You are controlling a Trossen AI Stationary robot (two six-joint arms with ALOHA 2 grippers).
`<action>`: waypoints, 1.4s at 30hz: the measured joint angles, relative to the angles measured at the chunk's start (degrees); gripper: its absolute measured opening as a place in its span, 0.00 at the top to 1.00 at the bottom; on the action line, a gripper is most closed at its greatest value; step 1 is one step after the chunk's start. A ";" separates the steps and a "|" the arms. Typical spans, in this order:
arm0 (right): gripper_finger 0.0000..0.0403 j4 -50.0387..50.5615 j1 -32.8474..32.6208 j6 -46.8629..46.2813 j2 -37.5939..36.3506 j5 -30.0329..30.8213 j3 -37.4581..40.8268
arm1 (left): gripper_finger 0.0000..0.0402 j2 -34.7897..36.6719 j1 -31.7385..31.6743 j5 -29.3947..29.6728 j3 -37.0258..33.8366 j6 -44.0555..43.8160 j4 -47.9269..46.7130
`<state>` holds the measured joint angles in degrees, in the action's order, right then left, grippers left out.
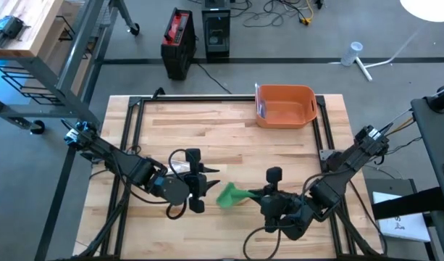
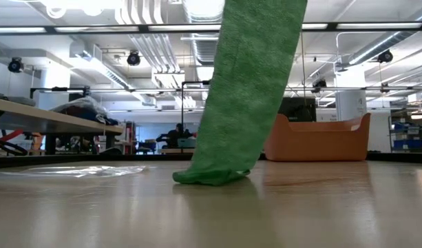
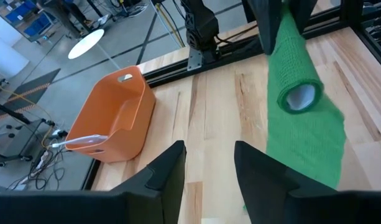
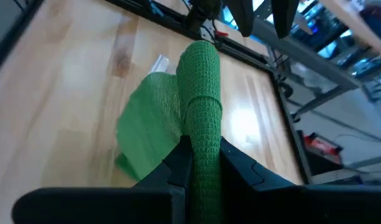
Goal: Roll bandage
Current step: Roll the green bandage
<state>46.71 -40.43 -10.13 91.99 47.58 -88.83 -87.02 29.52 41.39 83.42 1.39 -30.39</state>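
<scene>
A green bandage [image 1: 232, 194] is held up over the table's near middle, partly rolled. Its roll [image 3: 300, 96] sticks out of my right gripper [image 4: 199, 148], which is shut on it, and shows its hollow end to my left gripper. The loose strip [image 4: 146, 130] hangs down from the roll, and its lower end [image 2: 211, 176] lies crumpled on the table. My left gripper [image 1: 201, 185] stands just left of the bandage. It is open, nothing lies between its fingers [image 3: 171, 171], and it is clear of the roll. My right gripper pinches the roll's near part [image 4: 201, 134] between its two fingers, which lie along the roll. They slant down from the table's right side. The roll's free end [image 4: 199, 59] reaches out past the fingertips, lifted clear. The strip hangs slack to the table.
An orange bin [image 1: 285, 105] stands at the table's far edge, right of the middle. A sheet of clear plastic [image 2: 80, 170] lies on the wood near my left gripper. Black frame rails [image 1: 131, 123] run along the table's sides.
</scene>
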 joint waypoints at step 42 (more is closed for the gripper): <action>0.89 9.78 4.49 50.53 8.83 37.62 1.04 | 0.39 13.31 -21.51 -38.50 -42.19 -6.52 59.15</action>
<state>56.49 -35.94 40.40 100.81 85.20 -87.79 -73.71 8.01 2.88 41.23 -5.13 28.76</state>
